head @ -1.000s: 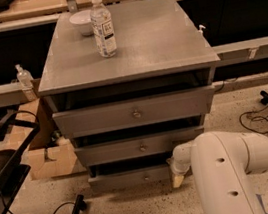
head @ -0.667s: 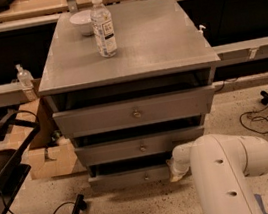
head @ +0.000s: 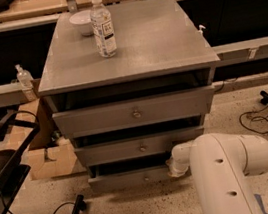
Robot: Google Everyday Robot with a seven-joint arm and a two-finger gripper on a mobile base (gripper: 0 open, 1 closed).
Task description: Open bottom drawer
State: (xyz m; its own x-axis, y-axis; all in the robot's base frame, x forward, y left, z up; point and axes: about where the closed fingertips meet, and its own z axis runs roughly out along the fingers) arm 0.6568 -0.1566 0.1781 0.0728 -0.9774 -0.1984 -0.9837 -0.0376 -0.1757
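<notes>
The grey cabinet (head: 129, 44) has three drawers stacked one under another. The bottom drawer (head: 120, 180) is the slimmest front, low near the floor, with a small round knob (head: 146, 178) at its centre and a dark gap above it. My white arm (head: 226, 175) fills the lower right foreground. Its gripper (head: 174, 168) points down and sits against the right end of the bottom drawer's front, to the right of the knob. The arm hides the drawer's right end.
On the cabinet top stand a water bottle (head: 102, 27) and a white bowl (head: 82, 22). A black chair frame (head: 12, 169) and a cardboard box (head: 51, 162) lie left. Cables (head: 261, 114) trail on the floor at the right. Desks run behind.
The gripper end has stayed at about the level of the bottom drawer's front. The drawers look unmoved.
</notes>
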